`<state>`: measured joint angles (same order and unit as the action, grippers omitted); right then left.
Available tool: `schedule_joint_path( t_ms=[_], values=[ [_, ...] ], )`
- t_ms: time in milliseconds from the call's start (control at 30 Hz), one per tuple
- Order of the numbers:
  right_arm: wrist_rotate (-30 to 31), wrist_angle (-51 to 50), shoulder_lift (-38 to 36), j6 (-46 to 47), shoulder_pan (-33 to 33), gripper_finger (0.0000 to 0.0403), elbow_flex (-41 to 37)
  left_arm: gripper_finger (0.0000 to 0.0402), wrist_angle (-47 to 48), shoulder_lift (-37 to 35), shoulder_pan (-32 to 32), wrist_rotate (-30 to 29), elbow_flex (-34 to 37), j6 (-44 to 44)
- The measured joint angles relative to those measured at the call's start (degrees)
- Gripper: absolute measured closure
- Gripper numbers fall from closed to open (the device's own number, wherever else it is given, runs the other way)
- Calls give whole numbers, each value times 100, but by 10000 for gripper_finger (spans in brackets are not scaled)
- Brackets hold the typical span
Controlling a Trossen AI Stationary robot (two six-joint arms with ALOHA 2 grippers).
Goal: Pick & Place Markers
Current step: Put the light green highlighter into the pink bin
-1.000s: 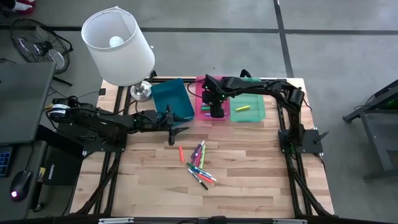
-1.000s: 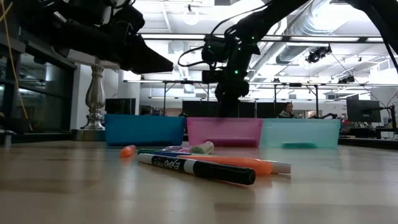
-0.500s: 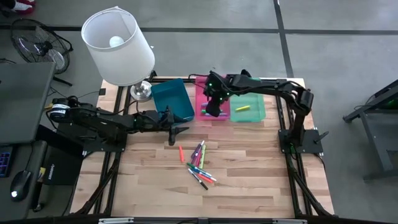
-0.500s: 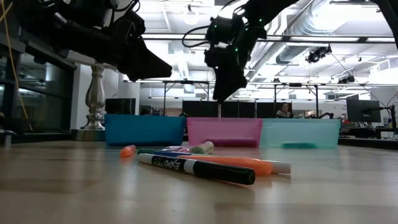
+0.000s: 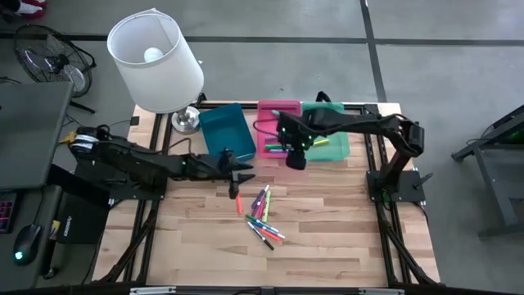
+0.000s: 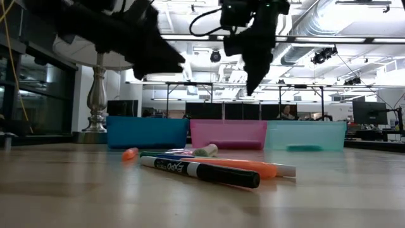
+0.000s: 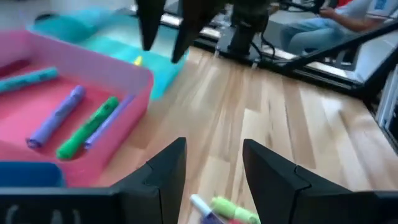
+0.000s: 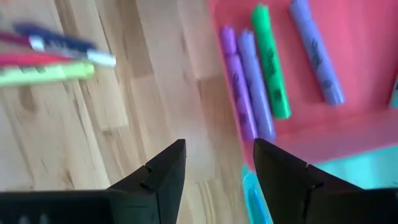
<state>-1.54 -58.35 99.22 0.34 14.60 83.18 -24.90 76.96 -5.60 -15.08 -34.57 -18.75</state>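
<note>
High view: markers (image 5: 262, 215) lie just beside left gripper (image 5: 243, 177).

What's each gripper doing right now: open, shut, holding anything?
Left gripper: open, empty, above the table near the loose markers.
Right gripper: open, empty, at the pink tray's front edge.

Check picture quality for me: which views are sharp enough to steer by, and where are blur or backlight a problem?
High view: evenly lit and sharp, loose markers distinct. Low view: black marker crisp, but both arms are dark silhouettes against bright ceiling lights. Left wrist view: soft throughout, pink tray blurred. Right wrist view: tray markers readable, table markers smeared.
</note>
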Motion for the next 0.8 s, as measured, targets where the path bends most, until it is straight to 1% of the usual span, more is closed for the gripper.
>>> schedule_joint_path(
  t_ms=[133,233,367,433,533,600,667,800],
  values=[
    [170,57,-319,162,-226,226,-710,245,1169,540,-168,-202,-641,-770],
    [312,356,-693,376,-351,226,-1461,245,1646,974,-208,-196,-1266,-1172],
    [548,1012,-1383,702,-463,226,-2452,245,2514,1564,-194,95,-2023,-1505],
    [599,1299,-1748,883,-497,226,-2873,245,2896,1833,-195,120,-2483,-1791],
    [638,1668,-2300,1149,-562,226,-3387,245,4043,2149,-203,127,-3142,-2244],
    [639,1836,-2646,1250,-629,226,-3676,245,4624,2449,-206,149,-3687,-2668],
    [616,2019,-2957,1308,-702,226,-3923,245,5525,2677,-240,200,-4158,-3069],
    [515,2375,-3496,1410,-862,226,-4360,245,6656,3222,-354,460,-5142,-3646]
  ],
)
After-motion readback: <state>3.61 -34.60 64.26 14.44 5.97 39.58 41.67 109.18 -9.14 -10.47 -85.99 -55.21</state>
